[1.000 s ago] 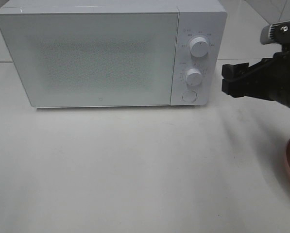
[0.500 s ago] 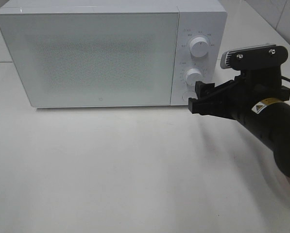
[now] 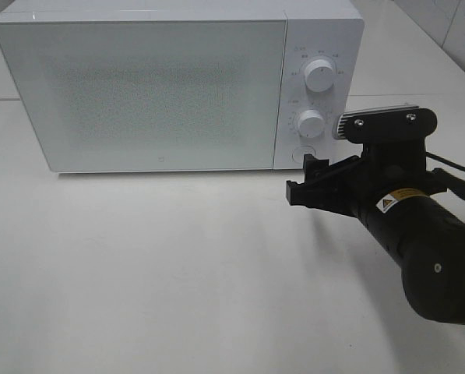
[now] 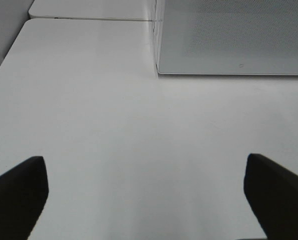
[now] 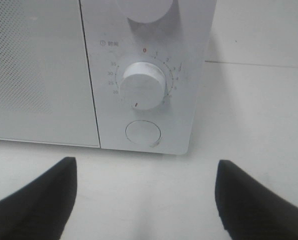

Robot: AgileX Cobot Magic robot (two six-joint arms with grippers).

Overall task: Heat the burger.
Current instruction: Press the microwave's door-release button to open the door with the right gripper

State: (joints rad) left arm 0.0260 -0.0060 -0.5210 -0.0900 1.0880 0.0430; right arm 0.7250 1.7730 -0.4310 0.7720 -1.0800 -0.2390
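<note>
Out on the left, the left gripper hangs over bare table, jaws spread wide and holding nothing. It's idle as far as we can judge.

Moving right, we meet the microwave with its door shut flat. The frosted panel hides the inside, so we can't tell whether anything sits in there. And the burger? Nowhere in any view.

Further right, we pass the two knobs and, under them, the round button. Just in front of it is the right gripper, jaws parted and empty, low over the table.

We read this as the opening step, going for that button as the door release. With the jaws this wide, the button sits in the gap between them. So the next move calls for closing the jaws, then a short, straight push.
</note>
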